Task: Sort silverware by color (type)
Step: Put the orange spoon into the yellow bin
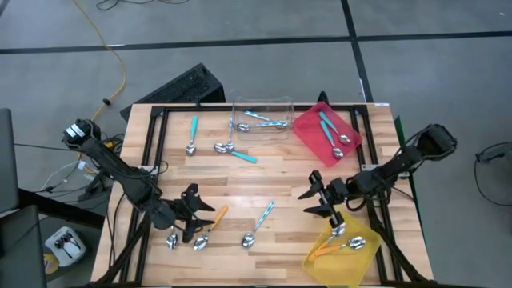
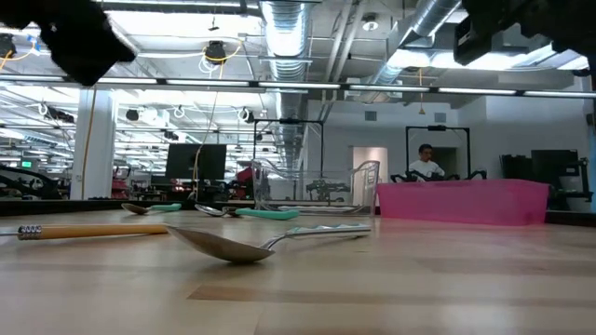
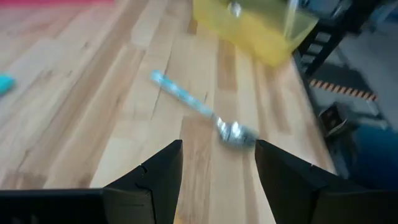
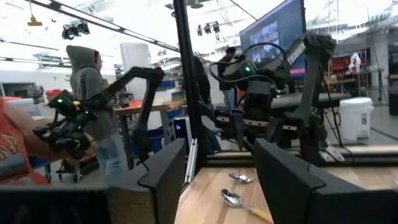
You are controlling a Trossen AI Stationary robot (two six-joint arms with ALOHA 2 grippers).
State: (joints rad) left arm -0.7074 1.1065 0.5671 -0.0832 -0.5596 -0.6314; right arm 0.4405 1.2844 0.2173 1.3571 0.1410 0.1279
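The spoons lie scattered over the wooden table (image 1: 264, 180). At the far side, a teal-handled spoon (image 1: 193, 136) lies alone on the wood, another and a light blue-handled one lie crossed just in front of the clear tray (image 1: 286, 108), and that tray holds light blue-handled spoons (image 1: 262, 122). Beside it, the red tray (image 1: 308, 132) holds two teal-handled spoons (image 1: 332, 136). At the near right corner, the yellow tray (image 1: 320, 256) carries orange-handled spoons (image 1: 340, 246). A light blue-handled spoon (image 1: 258, 224) lies on bare wood between the two arms. The left hand (image 1: 194, 218) hangs well above the table at the near left, fingers apart and holding nothing, over an orange-handled spoon (image 1: 208, 228) with another spoon bowl (image 1: 171, 239) just beside it. The right hand (image 1: 320, 200) hovers just beyond the yellow tray, fingers also spread and empty. Past the table's far edge a dark box (image 1: 180, 86) and a yellow cable (image 1: 112, 48) lie on the floor. Beyond the table, a person in a grey hood (image 4: 90, 93) stands in the room. No writing can be read.
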